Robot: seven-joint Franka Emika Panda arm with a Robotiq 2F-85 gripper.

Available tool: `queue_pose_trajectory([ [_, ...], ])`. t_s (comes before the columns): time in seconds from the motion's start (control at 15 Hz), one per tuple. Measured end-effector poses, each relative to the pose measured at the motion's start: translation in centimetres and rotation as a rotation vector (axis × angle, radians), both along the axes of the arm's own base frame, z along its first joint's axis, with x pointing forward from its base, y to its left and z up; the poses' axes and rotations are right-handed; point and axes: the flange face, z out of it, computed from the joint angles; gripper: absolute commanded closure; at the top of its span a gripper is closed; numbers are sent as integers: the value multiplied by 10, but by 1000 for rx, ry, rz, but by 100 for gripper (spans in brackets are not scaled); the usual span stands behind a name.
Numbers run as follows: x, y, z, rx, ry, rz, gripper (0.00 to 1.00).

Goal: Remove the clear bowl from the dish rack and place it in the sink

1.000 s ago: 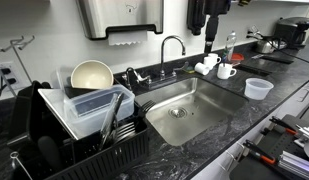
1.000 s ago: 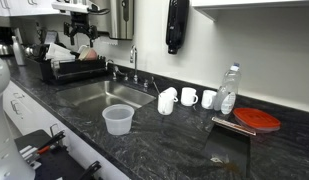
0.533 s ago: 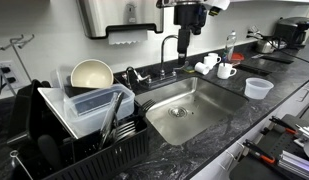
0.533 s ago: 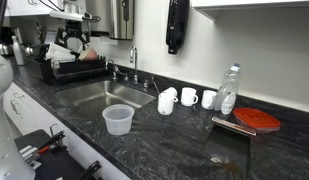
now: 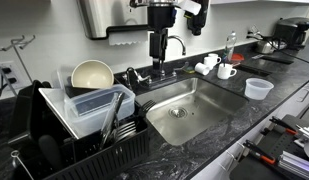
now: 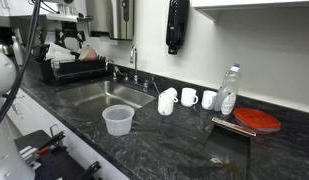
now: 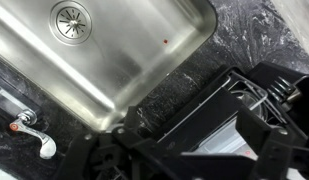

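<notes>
Your fingers (image 5: 156, 55) hang in the air over the back edge of the sink (image 5: 194, 115), just beside the curved faucet (image 5: 174, 42) and close to the dish rack (image 5: 89, 150). They look like one dark narrow shape in that exterior view and a blur along the bottom of the wrist view, but they are spread apart. The clear bowl (image 5: 91, 104) sits in the dish rack, tilted, with the round cream bowl (image 5: 92, 74) standing just behind it. The rack rests on the dark speckled tabletop (image 5: 269, 105) to one side of the sink. In the wrist view, the sink's round drain (image 7: 71, 20) is near the top, a faucet handle (image 7: 30, 132) is at the lower left, and the dish rack (image 7: 249, 95) fills the right side. On the far side of the sink the tabletop carries white mugs (image 6: 189, 97), a small clear cup (image 6: 117, 119), a water bottle (image 6: 228, 90) and a red plate (image 6: 256, 120).
</notes>
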Motion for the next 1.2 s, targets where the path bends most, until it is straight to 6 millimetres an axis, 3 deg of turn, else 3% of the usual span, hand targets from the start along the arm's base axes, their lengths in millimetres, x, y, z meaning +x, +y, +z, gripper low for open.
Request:
queue_pose_trajectory([
  [0.6, 1, 2, 0, 4, -3, -13, 0],
  [0.87, -1, 30, 3, 11, -37, -43, 0],
  [1.2, -6, 74, -18, 27, -11, -86, 0],
])
